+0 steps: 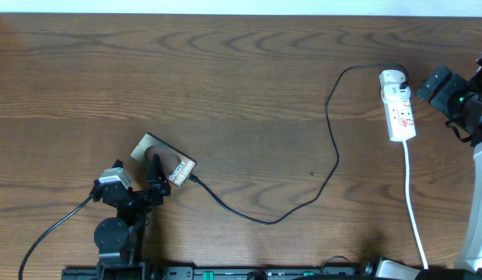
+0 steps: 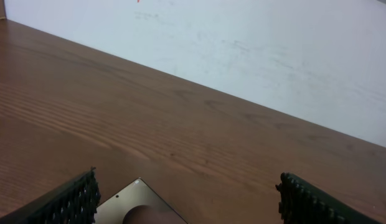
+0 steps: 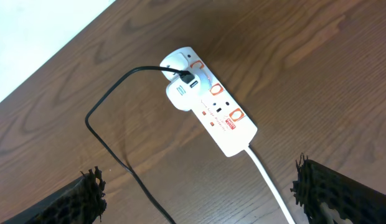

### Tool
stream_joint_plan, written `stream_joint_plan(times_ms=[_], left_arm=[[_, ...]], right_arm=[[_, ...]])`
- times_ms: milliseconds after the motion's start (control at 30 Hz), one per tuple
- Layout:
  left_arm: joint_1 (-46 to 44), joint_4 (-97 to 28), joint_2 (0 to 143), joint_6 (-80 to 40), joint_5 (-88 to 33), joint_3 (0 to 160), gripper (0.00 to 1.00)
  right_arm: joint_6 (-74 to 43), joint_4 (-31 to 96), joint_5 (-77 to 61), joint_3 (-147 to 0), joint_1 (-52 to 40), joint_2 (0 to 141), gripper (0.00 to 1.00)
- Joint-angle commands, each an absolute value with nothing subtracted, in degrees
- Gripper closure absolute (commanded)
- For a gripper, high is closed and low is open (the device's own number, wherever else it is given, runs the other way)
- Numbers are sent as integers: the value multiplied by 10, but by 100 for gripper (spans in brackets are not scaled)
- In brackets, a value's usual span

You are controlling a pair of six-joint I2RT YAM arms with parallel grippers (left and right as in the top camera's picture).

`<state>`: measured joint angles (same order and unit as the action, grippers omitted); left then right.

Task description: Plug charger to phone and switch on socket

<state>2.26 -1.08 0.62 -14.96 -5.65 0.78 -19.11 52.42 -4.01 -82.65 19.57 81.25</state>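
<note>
Since the charger [image 1: 269, 222] appears plugged into the phone [image 1: 177, 169], at eight o'clock on the table [image 1: 241, 78] with the left gripper [image 2: 190, 208] released astride it, we judge switching remains: the right gripper [image 3: 199, 199], released above the socket [image 3: 211, 102] at two o'clock, must press a switch.

Robot test bench: wood-grain table [image 1: 225, 78], plain white wall [image 2: 274, 50].

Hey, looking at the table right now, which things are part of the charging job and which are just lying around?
Part of the job:
phone
charger
socket, with its white cord

Just lying about:
no loose items that I can see
only the table itself and the left arm's own cable, which is part of the rig
</note>
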Motion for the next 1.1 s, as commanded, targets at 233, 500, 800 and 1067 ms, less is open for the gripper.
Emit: stream_joint_plan(times_ms=[233,500,800,1067], left_arm=[[26,-36,2,-146,-69,3,11],[26,-36,2,-146,-69,3,11],[26,-36,2,-146,-69,3,11],[26,-36,2,-146,-69,3,11]], right_arm=[[-199,524,-34,-829,192,808,1],[-199,524,-34,-829,192,808,1],[-199,524,-34,-829,192,808,1],[-197,426,-40,-767,159,756,1]])
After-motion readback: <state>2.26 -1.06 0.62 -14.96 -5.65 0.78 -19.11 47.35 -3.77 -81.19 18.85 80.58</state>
